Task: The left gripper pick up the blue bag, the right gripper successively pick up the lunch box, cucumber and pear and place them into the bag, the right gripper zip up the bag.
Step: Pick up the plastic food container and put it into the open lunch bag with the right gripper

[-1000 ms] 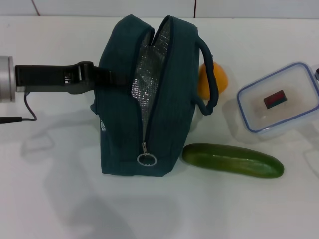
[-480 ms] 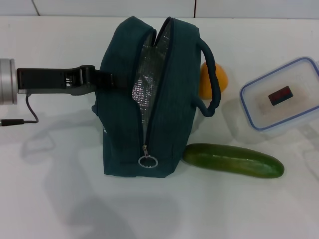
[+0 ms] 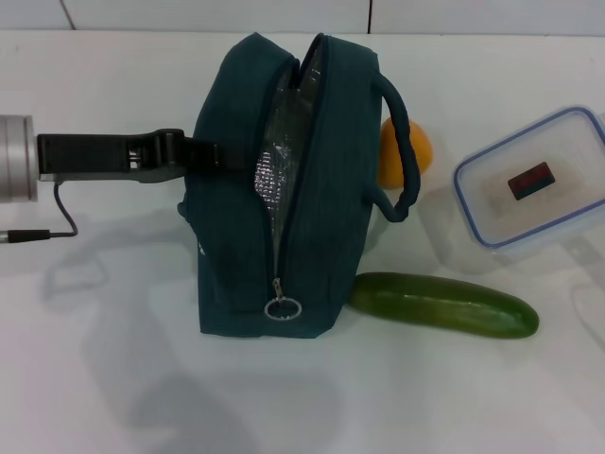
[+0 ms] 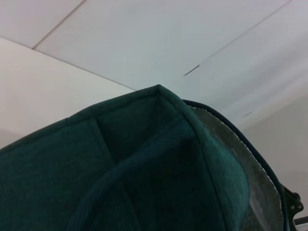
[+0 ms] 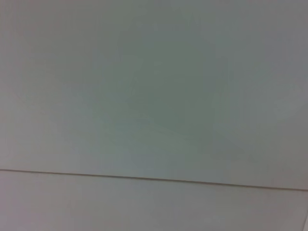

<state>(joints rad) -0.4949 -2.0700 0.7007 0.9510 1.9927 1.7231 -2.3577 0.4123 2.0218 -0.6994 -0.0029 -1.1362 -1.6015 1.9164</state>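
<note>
Nearest the table's front edge lies the cucumber (image 3: 442, 305), then the unzipped blue bag (image 3: 274, 189) mid-table with the left gripper (image 3: 203, 154) clamped on its left side, the lunch box (image 3: 529, 184) held up near the right edge.

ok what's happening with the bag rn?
The left gripper reaches in from the left and meets the side of the blue bag, apparently holding it up; the grip itself is hidden. The bag is unzipped, silver lining showing, zipper pull at the near end. The cucumber and the orange-coloured pear are outside the bag on the white table, the lunch box held up above it by the right gripper. The right gripper is not in view, and nothing appears packed yet.
</note>
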